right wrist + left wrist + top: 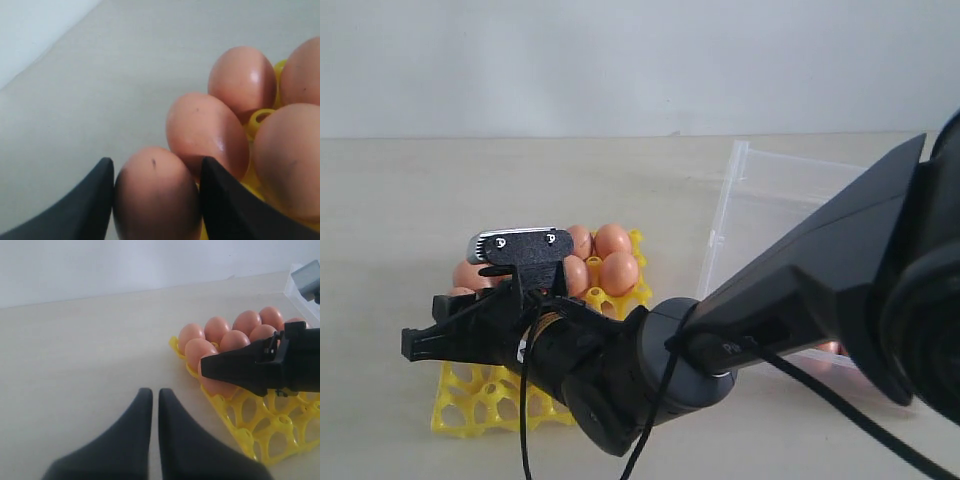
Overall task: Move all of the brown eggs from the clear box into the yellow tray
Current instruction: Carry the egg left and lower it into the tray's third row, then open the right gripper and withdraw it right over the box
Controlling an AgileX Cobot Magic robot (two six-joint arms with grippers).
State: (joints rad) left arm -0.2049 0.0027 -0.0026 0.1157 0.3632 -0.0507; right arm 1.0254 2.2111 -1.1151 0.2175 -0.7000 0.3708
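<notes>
The right pincer (156,162) is clamped on a brown egg (155,200) at the left edge of the yellow tray (490,400), the left pincer (151,392) pinched together nearby; far rows look filled, near cups bare, so I'd judge about half done, the clear box (760,200) at right mostly hidden.

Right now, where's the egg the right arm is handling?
In the right wrist view, the brown egg sits between the right fingers, at the yellow tray's edge beside a seated egg.
</notes>
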